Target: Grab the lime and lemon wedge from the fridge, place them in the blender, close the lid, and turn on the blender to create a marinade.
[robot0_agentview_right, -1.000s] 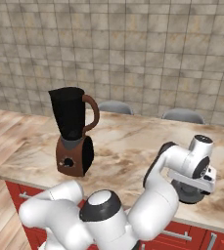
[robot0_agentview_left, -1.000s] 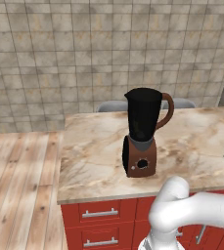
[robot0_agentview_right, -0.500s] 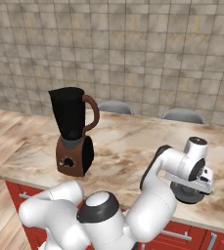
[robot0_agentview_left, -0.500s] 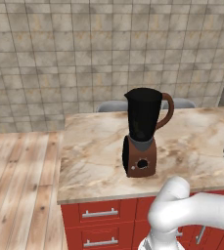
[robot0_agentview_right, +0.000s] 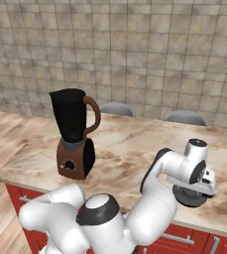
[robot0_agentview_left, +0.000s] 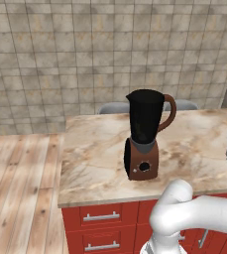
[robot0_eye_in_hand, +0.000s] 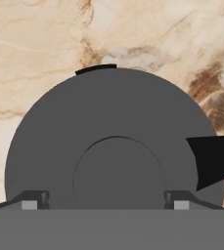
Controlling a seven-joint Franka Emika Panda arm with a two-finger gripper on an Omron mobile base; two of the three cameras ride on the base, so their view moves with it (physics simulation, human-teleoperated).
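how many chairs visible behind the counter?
2. Both are grey chair backs past the counter's far edge: one just right of the blender, one further right. Others may be hidden by the counter.

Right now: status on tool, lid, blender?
Tool open, fingertips either side of lid's centre knob, above it. Lid flat on marble counter, not gripped. Blender upright, jug top open, apart to the side. Nothing in the way.

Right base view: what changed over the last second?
The gripper sank toward the lid on the counter, its fingers open either side of the centre knob, nothing gripped yet. The blender stayed put with its jug uncovered.
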